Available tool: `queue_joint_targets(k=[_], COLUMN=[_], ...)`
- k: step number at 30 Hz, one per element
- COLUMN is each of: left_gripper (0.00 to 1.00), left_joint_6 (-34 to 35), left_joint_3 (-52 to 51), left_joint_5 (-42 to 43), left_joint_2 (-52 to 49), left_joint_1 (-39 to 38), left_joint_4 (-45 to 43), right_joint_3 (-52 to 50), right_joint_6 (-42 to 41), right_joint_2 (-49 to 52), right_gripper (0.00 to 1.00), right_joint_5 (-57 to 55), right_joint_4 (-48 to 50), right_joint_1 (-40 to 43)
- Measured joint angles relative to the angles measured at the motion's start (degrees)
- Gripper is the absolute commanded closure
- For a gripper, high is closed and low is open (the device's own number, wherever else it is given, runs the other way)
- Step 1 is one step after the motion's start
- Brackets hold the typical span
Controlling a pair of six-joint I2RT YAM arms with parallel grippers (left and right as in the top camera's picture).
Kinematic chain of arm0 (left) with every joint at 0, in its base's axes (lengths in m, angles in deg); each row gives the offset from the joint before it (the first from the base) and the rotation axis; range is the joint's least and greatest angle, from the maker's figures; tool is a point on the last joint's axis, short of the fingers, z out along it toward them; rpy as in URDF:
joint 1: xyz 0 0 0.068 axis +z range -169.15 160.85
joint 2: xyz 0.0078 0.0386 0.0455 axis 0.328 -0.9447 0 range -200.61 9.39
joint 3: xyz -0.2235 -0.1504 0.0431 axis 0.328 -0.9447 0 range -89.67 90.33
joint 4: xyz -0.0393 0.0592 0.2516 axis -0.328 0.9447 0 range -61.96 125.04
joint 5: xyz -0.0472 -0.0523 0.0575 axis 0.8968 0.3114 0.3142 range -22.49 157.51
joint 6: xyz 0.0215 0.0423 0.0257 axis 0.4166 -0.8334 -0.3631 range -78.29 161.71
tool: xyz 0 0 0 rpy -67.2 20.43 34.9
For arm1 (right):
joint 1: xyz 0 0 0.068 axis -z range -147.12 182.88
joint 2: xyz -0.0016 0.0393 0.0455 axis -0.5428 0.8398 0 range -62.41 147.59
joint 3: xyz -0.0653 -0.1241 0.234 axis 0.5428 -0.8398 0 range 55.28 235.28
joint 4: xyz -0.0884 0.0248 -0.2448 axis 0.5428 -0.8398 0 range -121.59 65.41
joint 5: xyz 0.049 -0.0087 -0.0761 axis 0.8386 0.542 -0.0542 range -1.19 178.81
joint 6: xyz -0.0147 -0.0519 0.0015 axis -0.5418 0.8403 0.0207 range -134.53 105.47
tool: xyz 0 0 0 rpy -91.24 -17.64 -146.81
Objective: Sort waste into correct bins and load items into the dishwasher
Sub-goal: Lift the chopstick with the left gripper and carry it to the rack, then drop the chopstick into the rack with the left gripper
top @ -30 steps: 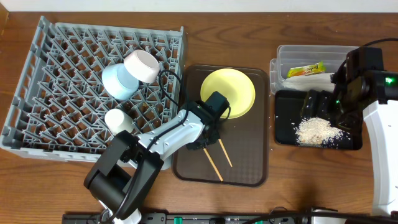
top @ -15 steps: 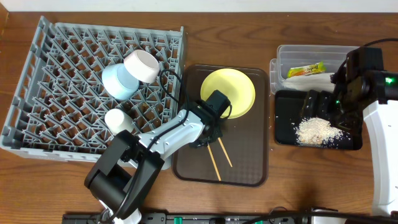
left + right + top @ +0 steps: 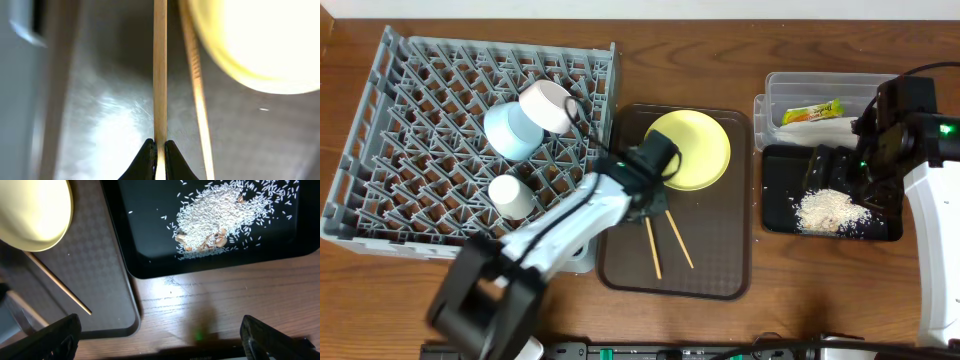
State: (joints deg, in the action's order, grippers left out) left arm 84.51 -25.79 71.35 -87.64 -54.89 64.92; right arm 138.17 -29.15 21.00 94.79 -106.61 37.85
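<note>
Wood-grain worktop fills the overhead view, and near the middle of its front edge lies the brown serving tray [image 3: 720, 262]. Over that tray the left gripper [image 3: 160, 150] has its dark fingertips clamped on one wooden chopstick [image 3: 160, 75], which runs straight away from the wrist camera. Whether it is lifted off the tray cannot be told. From above, its gripped end is hidden under the gripper and its free end points toward the worktop's front edge. The second chopstick [image 3: 680, 243] lies loose on the tray just beside it, angled away. The yellow plate [image 3: 705, 150] sits at the tray's back edge. The left arm covers the plate's left rim, and the left wrist view shows it only as a blurred, cut-off glow.

Toward the worktop's left edge stands the grey dish rack [image 3: 410, 150]. It holds the light blue bowl [image 3: 508, 132] and white-beige bowl [image 3: 550, 104], tipped and overlapping from above, with the small white cup [image 3: 508, 196] nearer the rack's front edge.

Near the right edge, the clear tub [image 3: 820, 82] holds the snack wrapper [image 3: 812, 113] and the napkin [image 3: 815, 129], which is partly hidden by the right arm. In front of the tub, the black tray [image 3: 780, 218] carries the rice scraps [image 3: 830, 210]. The right gripper [image 3: 160, 322] hangs over this tray with its jaws wide apart. The right arm hides part of the tray and is cut off at the frame's edge.
</note>
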Motion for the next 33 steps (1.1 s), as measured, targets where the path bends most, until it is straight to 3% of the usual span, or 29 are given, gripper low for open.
queue_joint_targets(k=[8, 18, 24, 33], left_gripper=[0.93, 0.93, 0.93, 0.92], left_joint_6=[-18.67, -34.99, -39.98, -41.59], left_joint_3=[5.57, 13.20, 13.20, 13.20], left_joint_5=[0.07, 0.02, 0.04, 0.04], left_joint_2=[13.90, 16.02, 10.08, 0.98], left_joint_1=[8.07, 17.07, 19.69, 21.11], left_joint_4=[7.76, 9.86, 8.15, 3.76], right_joint_3=[0.00, 0.00, 0.00, 0.00], right_joint_6=[0.00, 0.00, 0.00, 0.00], right_joint_2=[0.00, 0.00, 0.00, 0.00], right_gripper=[0.01, 0.01, 0.01, 0.01], right_joint_5=[0.00, 0.00, 0.00, 0.00], right_joint_4=[-0.02, 0.00, -0.02, -0.02], right_joint_1=[0.00, 0.00, 0.00, 0.00])
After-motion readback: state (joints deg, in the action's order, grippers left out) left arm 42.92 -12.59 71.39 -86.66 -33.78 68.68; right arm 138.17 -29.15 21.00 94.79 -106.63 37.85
